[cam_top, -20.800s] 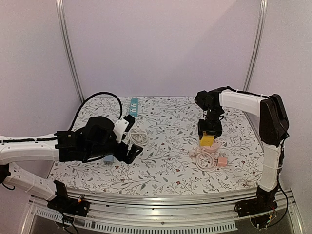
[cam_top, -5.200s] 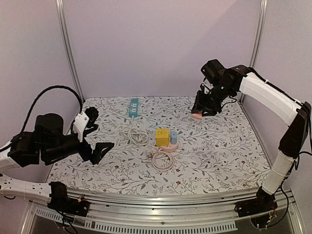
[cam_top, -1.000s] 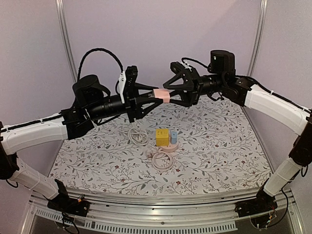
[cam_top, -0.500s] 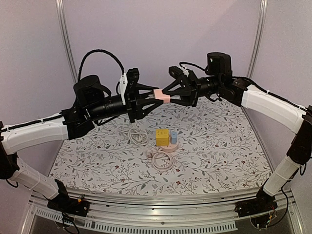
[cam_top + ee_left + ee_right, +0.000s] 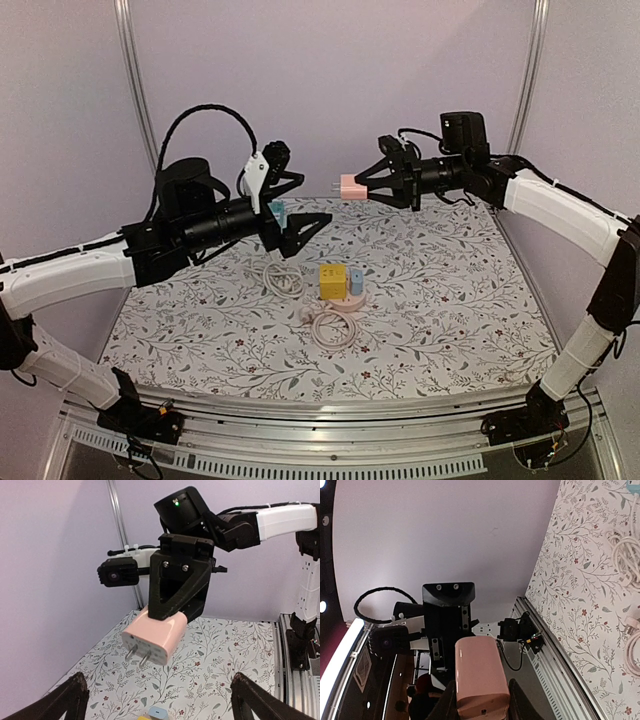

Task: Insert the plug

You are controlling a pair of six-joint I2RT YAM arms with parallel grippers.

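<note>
Top cam: right claw [image 5: 366,188] is pinching the pink plug [image 5: 348,186] in mid-air above the desk [image 5: 450,300], left claw [image 5: 298,202] gaping wide, holding nothing. Left wrist cam has the plug's two prongs [image 5: 139,656] facing it. Right wrist cam: plug wedged snug between its fingers [image 5: 519,700].

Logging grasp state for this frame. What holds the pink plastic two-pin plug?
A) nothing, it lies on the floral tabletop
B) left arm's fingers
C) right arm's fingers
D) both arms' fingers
C: the pink plastic two-pin plug is clamped in mid-air between the right arm's fingers, while the left arm's fingers stand spread wide with nothing between them.
</note>
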